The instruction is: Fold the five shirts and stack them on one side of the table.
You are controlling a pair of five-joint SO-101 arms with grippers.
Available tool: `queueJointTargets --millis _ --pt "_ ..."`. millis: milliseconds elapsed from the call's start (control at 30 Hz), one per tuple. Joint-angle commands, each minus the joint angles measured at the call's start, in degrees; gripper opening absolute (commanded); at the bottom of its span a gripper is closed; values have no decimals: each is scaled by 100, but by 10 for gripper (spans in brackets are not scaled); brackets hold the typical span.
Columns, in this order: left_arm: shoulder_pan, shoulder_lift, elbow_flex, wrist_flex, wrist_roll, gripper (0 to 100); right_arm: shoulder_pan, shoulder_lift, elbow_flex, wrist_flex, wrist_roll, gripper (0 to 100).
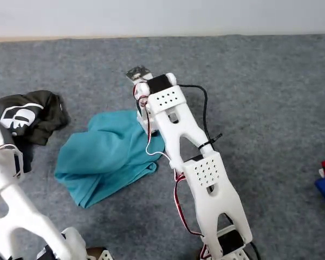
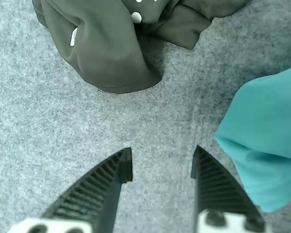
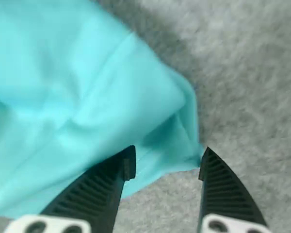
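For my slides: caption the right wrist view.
Open right gripper over a corner of the teal shirt on the grey carpet.

White housings are fitted on the right arm [image 1: 197, 162] and left arm [image 1: 13, 216]. Red, white and black cables [image 1: 205, 116] are routed along the right arm. Ribbed black fingers [image 2: 104, 182] are fitted.

A grey carpet [image 1: 271, 108] with a short, flecked pile covers the work surface and runs out to the side edges of the high view. Along the carpet's far edge lies a thin tan strip [image 1: 21, 39], plainest at the carpet's left end and fading toward its right. Behind the carpet, past that strip, stands a plain pale wall [image 1: 162, 16].
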Motion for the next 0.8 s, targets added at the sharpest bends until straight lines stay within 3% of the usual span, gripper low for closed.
queueJointTargets --millis 0,567,767 --pt "0 -158 -22 -105 9 202 -22 -505 44 242 -62 223" --pt "-26 -158 -22 -70 9 202 -295 -505 62 242 -62 222" --pt "-26 -158 -22 -62 9 202 -277 -303 53 224 -26 156"
